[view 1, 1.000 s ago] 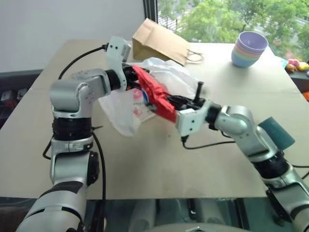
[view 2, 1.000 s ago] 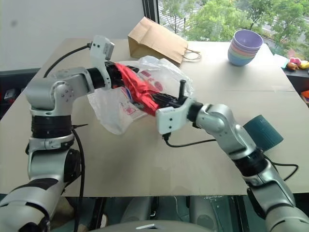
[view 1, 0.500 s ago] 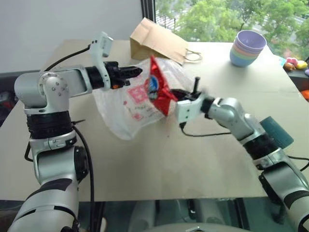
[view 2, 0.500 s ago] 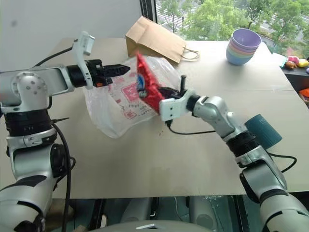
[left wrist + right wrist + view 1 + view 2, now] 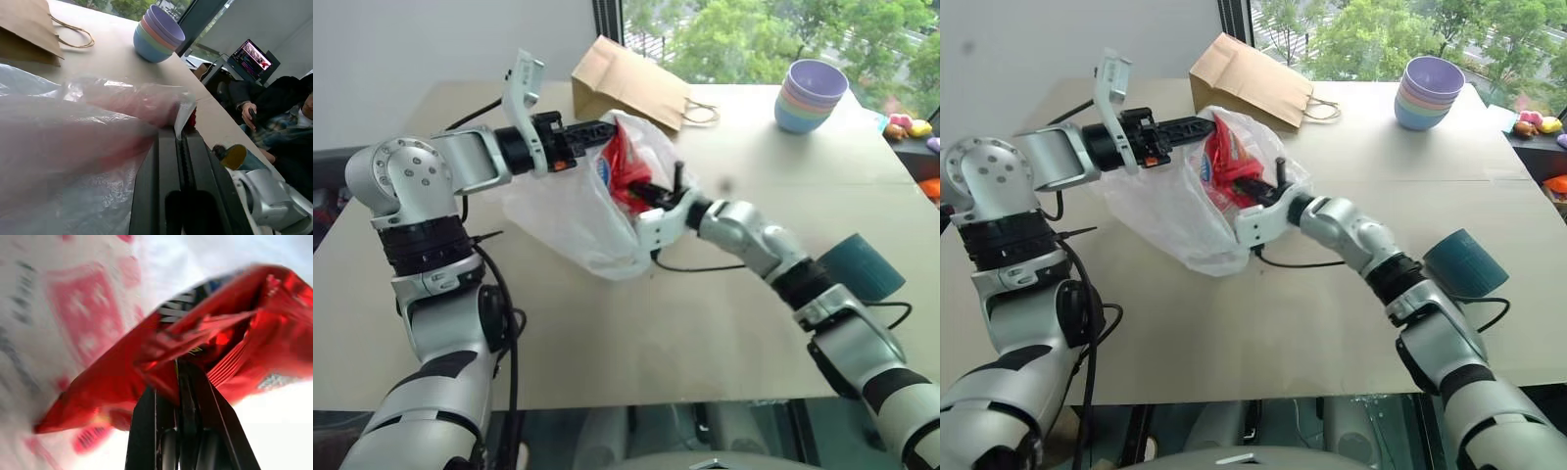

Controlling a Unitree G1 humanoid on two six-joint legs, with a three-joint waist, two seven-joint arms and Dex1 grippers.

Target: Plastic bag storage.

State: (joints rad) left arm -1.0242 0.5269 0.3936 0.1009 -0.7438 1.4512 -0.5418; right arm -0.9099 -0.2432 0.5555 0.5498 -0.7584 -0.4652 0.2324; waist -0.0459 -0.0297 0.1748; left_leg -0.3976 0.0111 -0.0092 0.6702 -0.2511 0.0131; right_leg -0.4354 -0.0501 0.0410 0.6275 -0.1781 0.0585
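The plastic bag, thin and whitish with red print, hangs above the tan table. My left gripper is shut on its upper rim, and the film is pinched between the black fingers. A red snack packet sits inside the bag's mouth with my right gripper shut on it. The right wrist view has the crumpled red foil clamped at the fingertips, with the bag's printed film behind it. The lower part of the packet is hidden by the bag.
A brown paper bag with handles lies at the back of the table. A stack of pastel bowls stands back right. A teal object sits near the right edge. A black cable trails under the right arm. A seated person is beyond the table.
My right gripper has carried the red packet down and leftward into the bag's mouth. The left gripper has rolled and lifted the bag's rim slightly, so the bag hangs more open.
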